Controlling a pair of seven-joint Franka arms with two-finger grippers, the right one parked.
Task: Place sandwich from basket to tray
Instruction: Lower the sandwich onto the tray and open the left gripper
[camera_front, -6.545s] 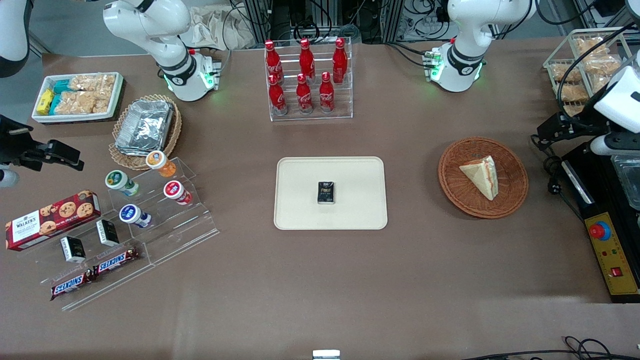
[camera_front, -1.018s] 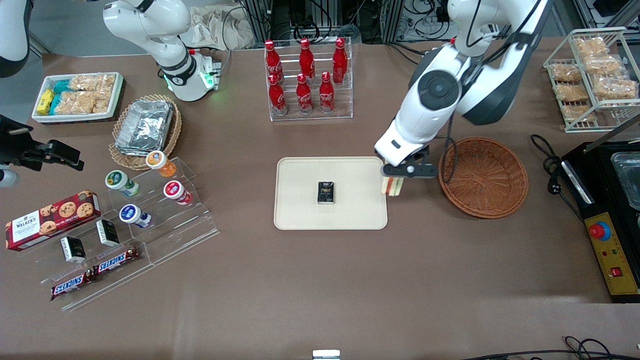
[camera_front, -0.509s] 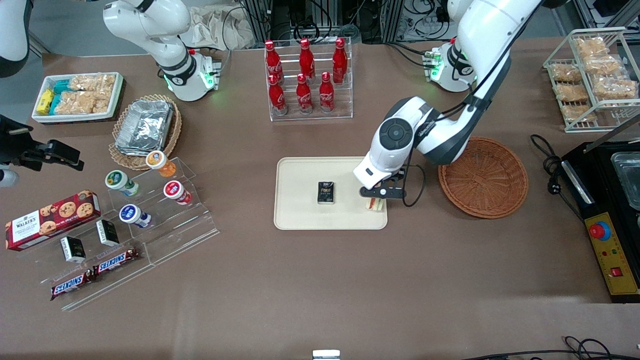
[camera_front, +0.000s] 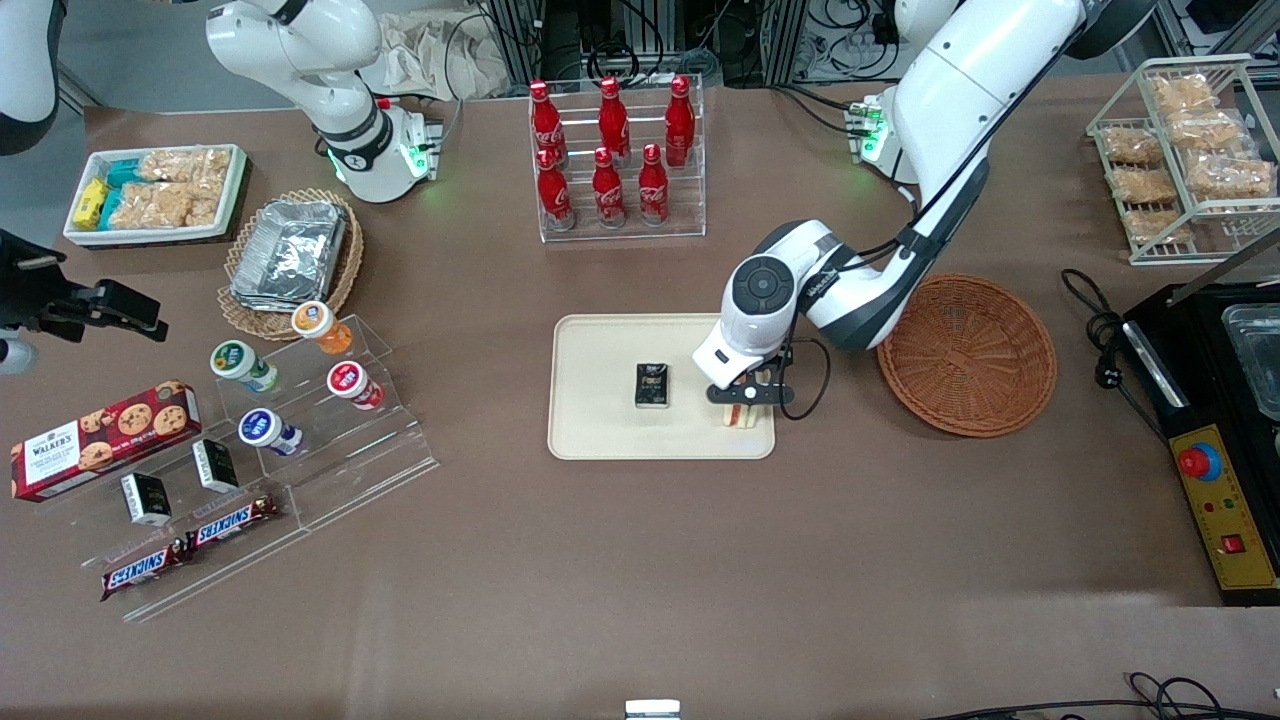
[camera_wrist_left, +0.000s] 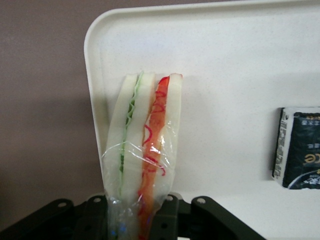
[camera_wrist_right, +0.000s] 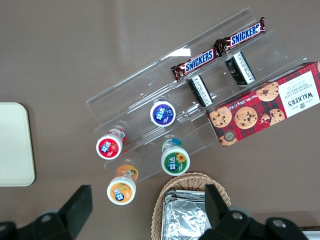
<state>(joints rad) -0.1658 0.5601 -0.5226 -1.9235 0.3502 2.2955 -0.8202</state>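
Fingers (camera_wrist_left: 172, 212): clenched on the wrapped end of the sandwich (camera_wrist_left: 142, 150), one on each bread face.
Gripper (camera_front: 748, 397): low over the tray's (camera_front: 600, 440) side nearest the basket (camera_front: 967, 355).
Sandwich: held on edge, cut side with red and green filling showing, its free end hanging over the tray just inside the rim.
Dark packet (camera_front: 652, 385): on the tray, near the fingers, apart from the sandwich.
Basket: empty, well away from the fingers.
Step in hand, judged: lower until the bread rests on the tray, staying inside the rim and off the packet, then open the fingers.
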